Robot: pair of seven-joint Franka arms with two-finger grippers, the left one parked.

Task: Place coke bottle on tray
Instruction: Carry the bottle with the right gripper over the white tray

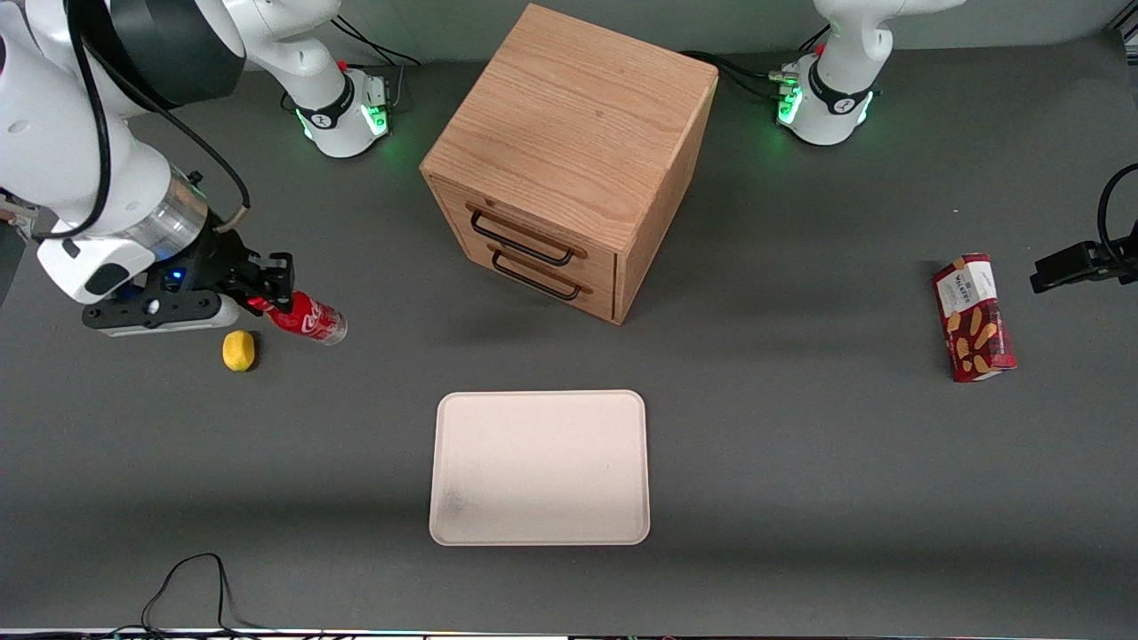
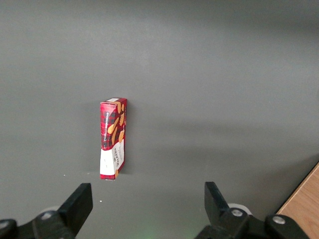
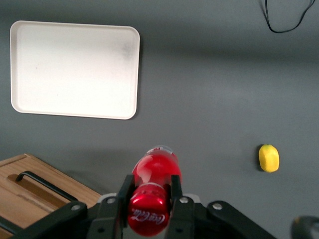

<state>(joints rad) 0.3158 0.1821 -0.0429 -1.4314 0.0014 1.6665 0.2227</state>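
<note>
Now the black two-finger hand (image 1: 267, 289) is clamped on the neck of the small red coke bottle (image 1: 307, 316), held tilted above the grey worktop (image 1: 800, 462), just beside a small yellow lemon (image 1: 238, 349). Both are well apart from the flat pale beige-pink tray (image 1: 540, 467), toward the working arm's end.

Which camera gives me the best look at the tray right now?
The front view: the whole tray lies bare and unobstructed, nearer the camera than the cabinet. The right wrist view also shows it whole, past the coke bottle held in the tool. The left wrist view misses it.
</note>
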